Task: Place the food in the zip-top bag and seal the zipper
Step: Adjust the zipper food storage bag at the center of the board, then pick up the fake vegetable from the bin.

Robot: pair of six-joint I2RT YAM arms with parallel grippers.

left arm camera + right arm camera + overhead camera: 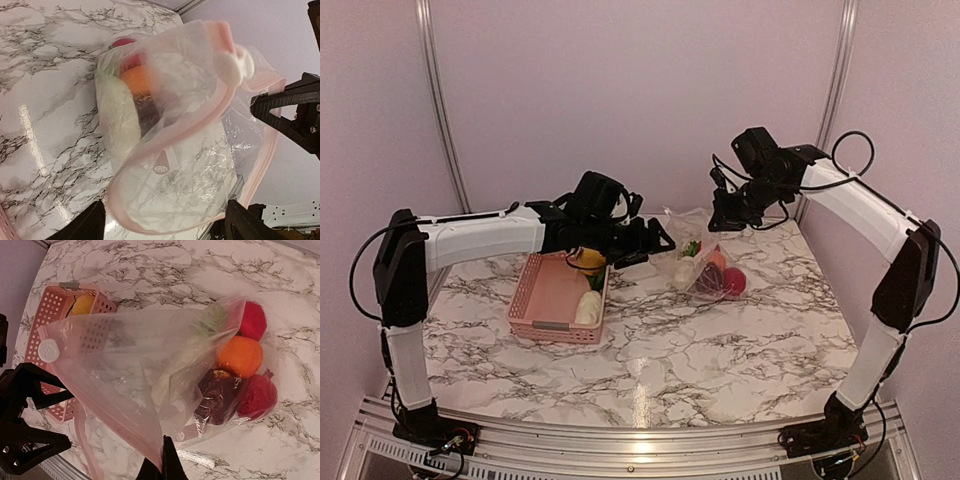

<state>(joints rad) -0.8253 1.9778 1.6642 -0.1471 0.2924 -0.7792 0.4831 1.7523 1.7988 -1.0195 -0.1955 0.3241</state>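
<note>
The clear zip-top bag (705,265) lies on the marble table, its top lifted by my right gripper (720,222). In the right wrist view that gripper (167,452) is shut on the bag's rim. Inside lie food pieces: a red one (252,320), an orange one (240,356), a dark purple one (220,397) and a white oblong one (120,115). The pink zipper (114,192) gapes open, with its white slider (231,67) at one end. My left gripper (167,227) is open at the bag's mouth, its fingers on either side of the rim.
A pink lattice basket (555,325) sits left of the bag, under my left arm. It holds a yellow piece (588,260) and a white piece (588,305). Walls close in at the back and sides.
</note>
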